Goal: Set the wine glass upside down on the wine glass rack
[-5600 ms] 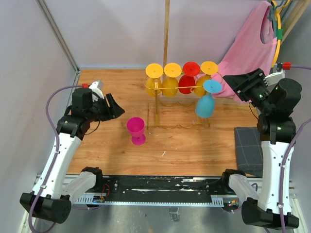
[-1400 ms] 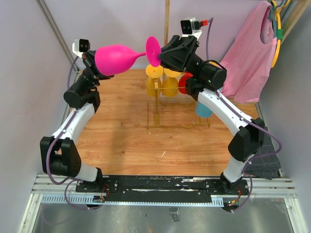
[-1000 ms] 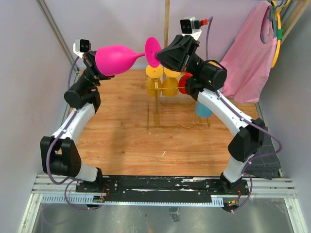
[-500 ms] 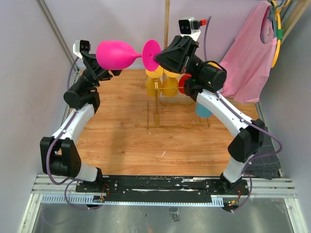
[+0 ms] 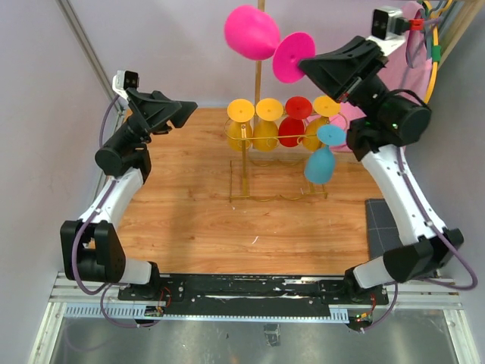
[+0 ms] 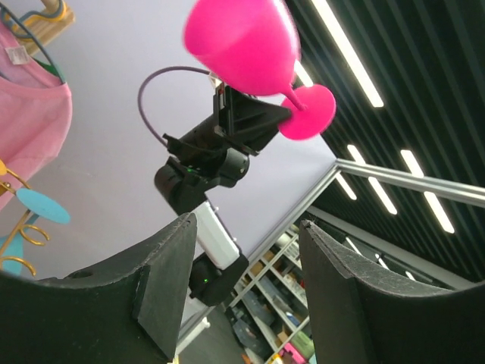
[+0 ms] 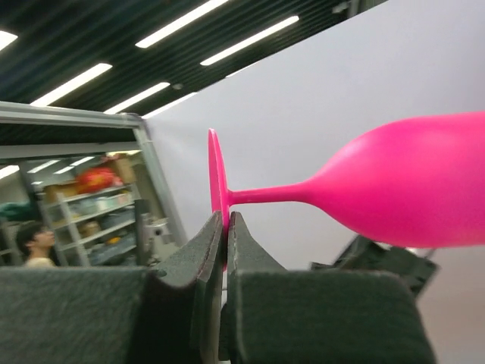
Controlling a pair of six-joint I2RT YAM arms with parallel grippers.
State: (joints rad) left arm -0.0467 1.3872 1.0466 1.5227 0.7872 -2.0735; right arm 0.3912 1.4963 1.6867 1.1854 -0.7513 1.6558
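1. The right pincer (image 5: 305, 65) is clamped narrow on the round foot of the magenta wine glass (image 5: 252, 32). In the right wrist view its two fingers (image 7: 193, 265) pinch the foot's rim edge-on, with hardly a gap between them.
2. The glass lies roughly on its side in the air, its stem about level and its bowl pointing away from the pincer. It is lifted well clear of the wine glass rack (image 5: 277, 155), and in the top view it shows beyond the rack's far left part. It touches nothing but the pincer.
3. The left pincer (image 5: 184, 114) is spread wide and holds nothing. In the left wrist view its fingers (image 6: 168, 280) stand well apart with open air between them. It hangs in the air to the left of the rack, well apart from it.
4. The rack is a gold thin-wire frame standing upright on the wooden bench (image 5: 189, 212). Three yellow goblets (image 5: 265, 135) and a red goblet (image 5: 292, 133) hang from its top rails in a row, foot up. A blue goblet (image 5: 320, 165) hangs tilted at the rack's right end, nearer than that row.
5. A tall wooden pole (image 5: 260, 53) rises just behind the rack.
6. A pink cloth (image 5: 386, 83) hangs to the right of the rack.
7. A dark mat (image 5: 386, 227) lies on the bench, right of the rack and nearer to the arm bases.
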